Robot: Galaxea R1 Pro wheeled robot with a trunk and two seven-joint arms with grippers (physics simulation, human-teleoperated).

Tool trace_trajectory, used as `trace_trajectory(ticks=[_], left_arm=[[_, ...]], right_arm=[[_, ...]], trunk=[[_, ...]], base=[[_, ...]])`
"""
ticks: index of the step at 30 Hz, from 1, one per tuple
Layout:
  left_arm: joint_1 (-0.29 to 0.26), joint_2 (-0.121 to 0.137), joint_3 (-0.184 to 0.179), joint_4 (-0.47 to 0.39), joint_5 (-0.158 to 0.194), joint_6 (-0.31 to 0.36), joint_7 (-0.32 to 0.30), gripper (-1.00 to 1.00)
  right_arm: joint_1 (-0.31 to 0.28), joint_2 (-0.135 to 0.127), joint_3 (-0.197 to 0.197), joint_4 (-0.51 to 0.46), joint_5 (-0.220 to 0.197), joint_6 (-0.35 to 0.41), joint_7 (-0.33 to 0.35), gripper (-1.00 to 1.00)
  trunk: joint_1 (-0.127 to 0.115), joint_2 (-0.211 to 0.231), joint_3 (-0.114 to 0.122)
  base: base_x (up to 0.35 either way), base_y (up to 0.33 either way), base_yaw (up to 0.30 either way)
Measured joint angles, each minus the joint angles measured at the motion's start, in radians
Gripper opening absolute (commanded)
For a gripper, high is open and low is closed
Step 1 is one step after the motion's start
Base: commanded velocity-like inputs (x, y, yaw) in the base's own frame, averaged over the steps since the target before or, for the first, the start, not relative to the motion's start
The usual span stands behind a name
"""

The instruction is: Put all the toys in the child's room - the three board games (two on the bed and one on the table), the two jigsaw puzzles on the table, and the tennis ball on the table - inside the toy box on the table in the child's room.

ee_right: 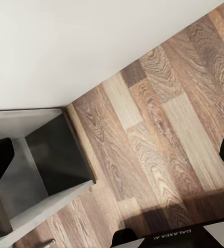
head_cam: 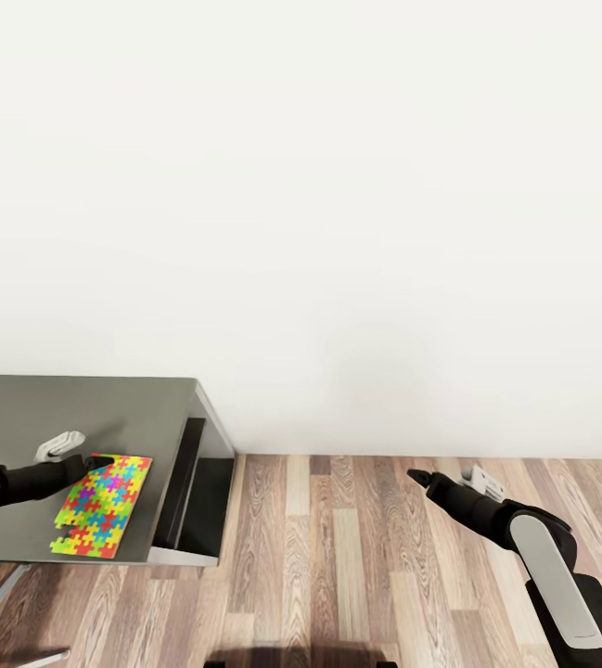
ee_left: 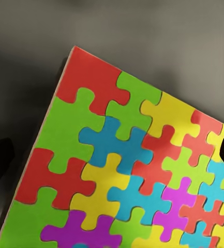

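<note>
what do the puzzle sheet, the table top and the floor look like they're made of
Jigsaw puzzle: thin card or foam, judging by its pale edge; matte printed colours.
Table: smooth grey laminate or painted board, faint sheen, no grain.
Floor: wood planks or wood-look laminate, with visible grain and seams.

Bright, even, diffuse light, white wall nearly blown out and featureless, soft shadow band on the wood floor at 6 o'clock, crisp head view, jigsaw puzzle vivid yet slightly soft up close (table above it blurred), no glare
</note>
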Motion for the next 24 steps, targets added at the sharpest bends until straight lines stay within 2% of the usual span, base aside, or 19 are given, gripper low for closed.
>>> trace_trajectory(ticks=[14, 15, 16, 20, 24], left_arm=[[0.000, -0.050, 0.000, -0.005, 0.000, 0.000, -0.002, 1.00], [0.000, -0.053, 0.000, -0.005, 0.008, 0.003, -0.001, 1.00], [0.000, -0.054, 0.000, 0.000, 0.021, 0.008, -0.001, 1.00], [0.002, -0.054, -0.002, 0.001, 0.000, 0.004, 0.001, 1.00], [0.002, -0.054, -0.001, 0.001, 0.000, 0.004, 0.001, 1.00]], right_arm=[[0.000, 0.000, 0.000, 0.000, -0.001, 0.000, 0.000, 1.00], [0.000, 0.000, 0.000, 0.000, -0.001, 0.000, 0.000, 1.00], [0.000, 0.000, 0.000, 0.000, 0.000, 0.000, 0.000, 1.00], [0.000, 0.000, 0.000, 0.000, -0.001, 0.000, 0.000, 1.00], [0.000, 0.000, 0.000, 0.000, -0.001, 0.000, 0.000, 1.00]], trunk=[[0.000, 0.000, 0.021], [0.000, 0.000, 0.022], [0.000, 0.000, 0.024], [0.000, 0.000, 0.030], [0.000, 0.001, 0.036]], base=[[0.000, 0.000, 0.094], [0.000, 0.000, 0.099], [0.000, 0.000, 0.099], [0.000, 0.000, 0.099], [0.000, 0.000, 0.099]])
